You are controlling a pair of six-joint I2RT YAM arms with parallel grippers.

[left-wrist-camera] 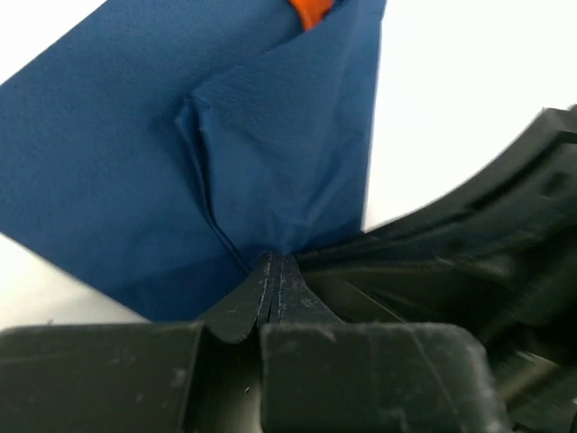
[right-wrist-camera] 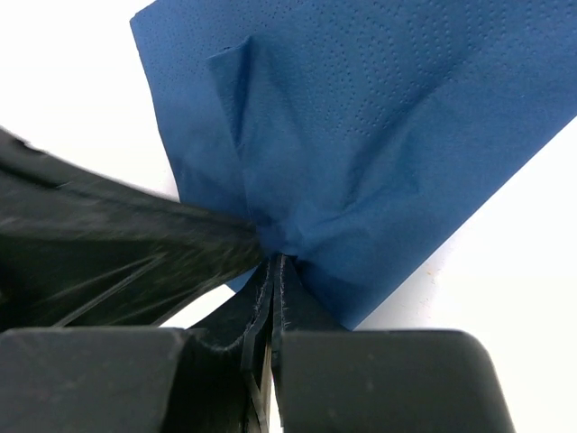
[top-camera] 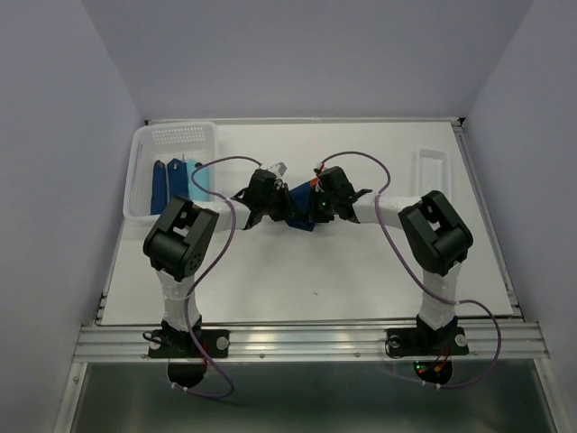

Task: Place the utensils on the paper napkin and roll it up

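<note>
The dark navy paper napkin (top-camera: 298, 215) lies mid-table between the two arms, part of it folded over and creased (left-wrist-camera: 270, 153) (right-wrist-camera: 361, 135). My left gripper (top-camera: 283, 213) (left-wrist-camera: 275, 259) is shut, pinching a bunched fold of the napkin at its tips. Pressed close against it from the other side, my right gripper (top-camera: 308, 216) (right-wrist-camera: 279, 260) is also shut on a gathered fold of the napkin. An orange utensil tip (left-wrist-camera: 311, 11) peeks out from under the folded paper; the rest of the utensils is hidden inside.
A white perforated basket (top-camera: 144, 153) at the back left holds dark blue and light blue items (top-camera: 178, 179). A narrow white tray (top-camera: 432, 168) sits at the back right. Purple cables loop over both arms.
</note>
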